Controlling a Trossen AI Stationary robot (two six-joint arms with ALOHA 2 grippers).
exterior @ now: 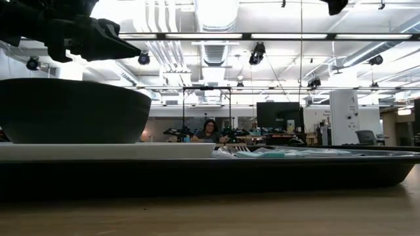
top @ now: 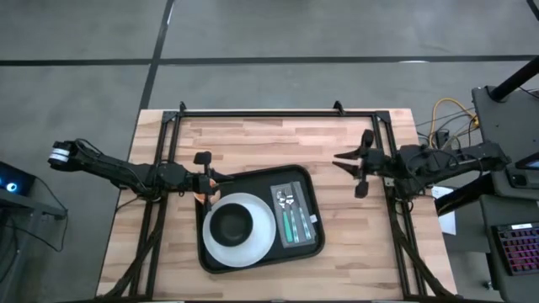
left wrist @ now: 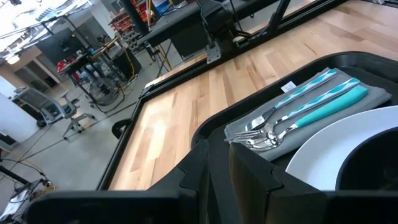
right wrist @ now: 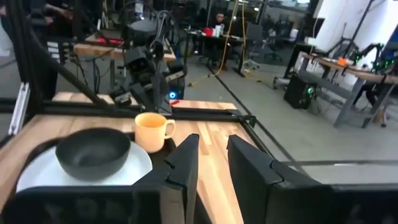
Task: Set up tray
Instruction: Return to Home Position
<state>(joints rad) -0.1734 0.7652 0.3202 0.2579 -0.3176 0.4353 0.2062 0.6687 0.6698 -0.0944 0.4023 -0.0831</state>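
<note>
High view: tray (top: 253,178) lies between my grippers.
My left gripper (top: 210,178): over its left rim, fingers slightly parted, empty.
My right gripper (top: 337,160): apart from its right rim, fingers slightly parted, empty.

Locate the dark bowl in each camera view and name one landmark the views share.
High view: the dark bowl sits left on the tray, on the white plate.
Low view: looms at left, on the plate.
Left wrist view: only its rim shows, past the plate's edge.
Right wrist view: on the plate, beside the yellow mug.
Shared landmark: the white plate.
</note>
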